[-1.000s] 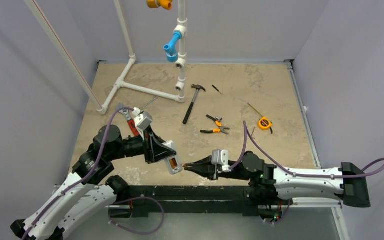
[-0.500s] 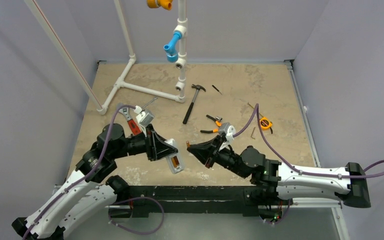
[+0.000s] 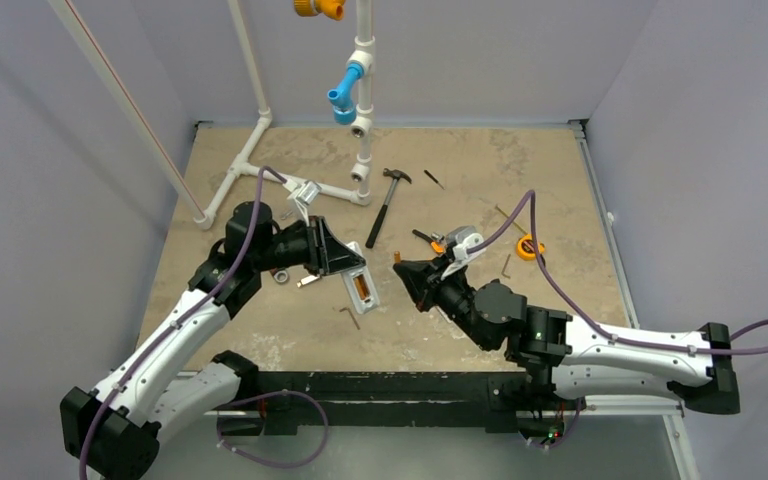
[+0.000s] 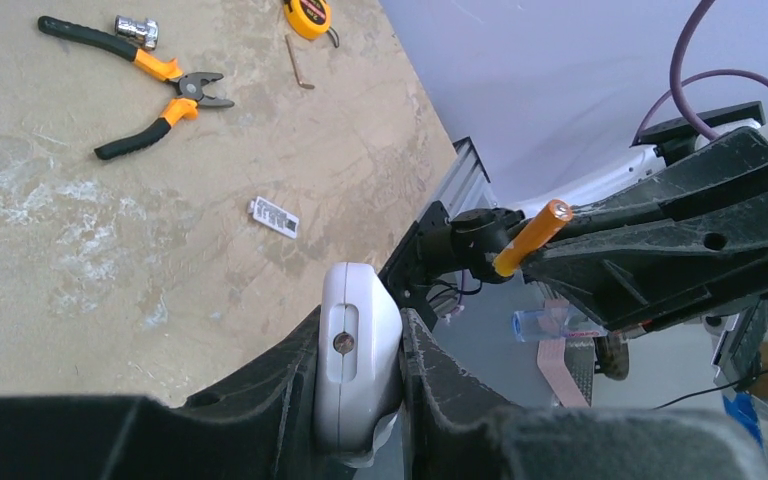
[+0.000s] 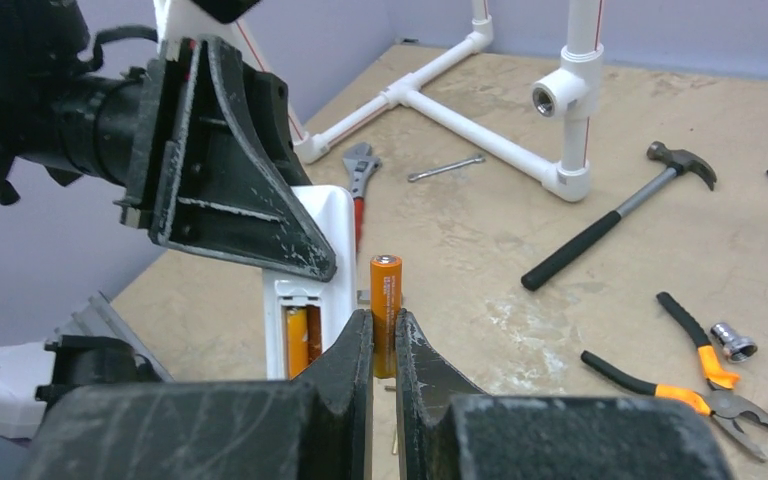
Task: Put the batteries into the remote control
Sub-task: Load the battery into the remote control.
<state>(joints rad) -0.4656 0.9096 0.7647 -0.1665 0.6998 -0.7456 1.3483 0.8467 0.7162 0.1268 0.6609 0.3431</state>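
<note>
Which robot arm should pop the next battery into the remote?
Right. The right tool is shut on an orange cylindrical battery, upright beside the open recess of the slim white plastic remote control, where another orange battery already sits. The left tool is busy gripping the remote.

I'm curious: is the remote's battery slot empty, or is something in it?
Not empty: orange shows inside the open recess of the remote control. How many batteries, cannot tell. Another battery is held in the right fingers, outside.
</note>
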